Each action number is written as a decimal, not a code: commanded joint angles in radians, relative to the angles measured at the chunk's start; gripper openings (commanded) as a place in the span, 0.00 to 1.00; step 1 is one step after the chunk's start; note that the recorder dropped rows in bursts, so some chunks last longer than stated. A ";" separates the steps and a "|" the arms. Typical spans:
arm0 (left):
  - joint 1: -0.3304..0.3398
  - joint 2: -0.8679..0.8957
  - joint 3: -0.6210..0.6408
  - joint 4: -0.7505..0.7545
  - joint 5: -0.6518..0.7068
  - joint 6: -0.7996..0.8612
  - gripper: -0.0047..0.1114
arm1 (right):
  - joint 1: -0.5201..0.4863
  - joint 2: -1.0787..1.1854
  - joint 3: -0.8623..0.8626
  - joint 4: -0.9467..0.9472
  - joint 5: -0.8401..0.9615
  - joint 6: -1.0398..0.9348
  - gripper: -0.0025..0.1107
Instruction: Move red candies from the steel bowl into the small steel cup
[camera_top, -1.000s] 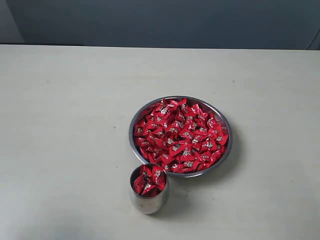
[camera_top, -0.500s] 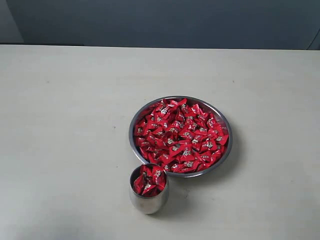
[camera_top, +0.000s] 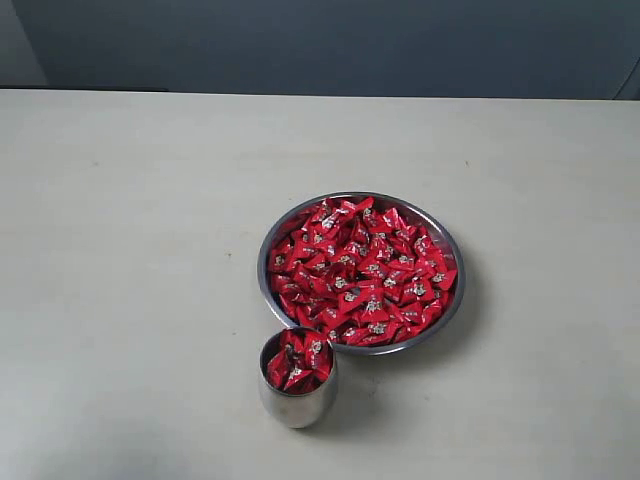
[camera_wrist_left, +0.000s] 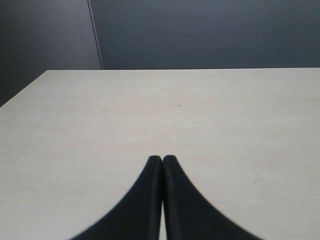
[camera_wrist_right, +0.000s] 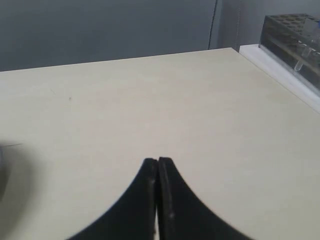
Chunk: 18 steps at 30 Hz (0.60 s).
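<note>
The small polished steel cup (camera_top: 297, 405) holds some shiny red wrapped candies (camera_top: 298, 366); most lie in the wide steel bowl (camera_top: 420, 212). The left claw (camera_wrist_left: 162, 159) and right claw (camera_wrist_right: 157, 161) have jaws together, empty.

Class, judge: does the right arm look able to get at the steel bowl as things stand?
Probably yes. Bare table lies right of the steel bowl, the small steel cup stands at its near-left, and the right gripper is shut and empty, though its distance is unclear.
</note>
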 joint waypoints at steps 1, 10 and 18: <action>0.001 -0.004 0.004 0.001 -0.002 -0.003 0.04 | -0.002 -0.005 0.002 -0.001 0.000 -0.004 0.02; 0.001 -0.004 0.004 0.001 -0.002 -0.003 0.04 | -0.002 -0.005 0.002 0.010 -0.002 -0.004 0.02; 0.001 -0.004 0.004 0.001 -0.002 -0.003 0.04 | -0.002 -0.005 0.002 0.010 -0.002 -0.004 0.02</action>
